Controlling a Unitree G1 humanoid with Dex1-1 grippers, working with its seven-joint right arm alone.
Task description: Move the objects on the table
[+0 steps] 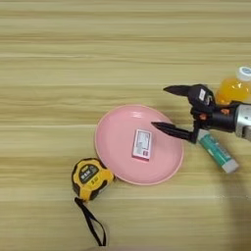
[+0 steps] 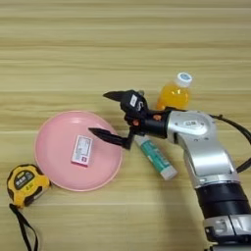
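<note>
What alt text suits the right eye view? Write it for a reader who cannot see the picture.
A silver robot arm's black two-fingered gripper is open over the right rim of a round pink plate holding a small red-white flat box. A white-teal tube and a small orange juice bottle lie right of it on the wooden table, a yellow-black tape measure at lower left.

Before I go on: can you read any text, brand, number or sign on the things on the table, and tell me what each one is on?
None of it reads clearly.
Small red-white flat box on the round pink plate: dark print on its white face, too small to read.
Yellow-black tape measure: grey label with marks, blurred.
White-teal tube: no legible lettering.
Small orange juice bottle: no label readable.
Right gripper, open: a white sticker, unreadable.
</note>
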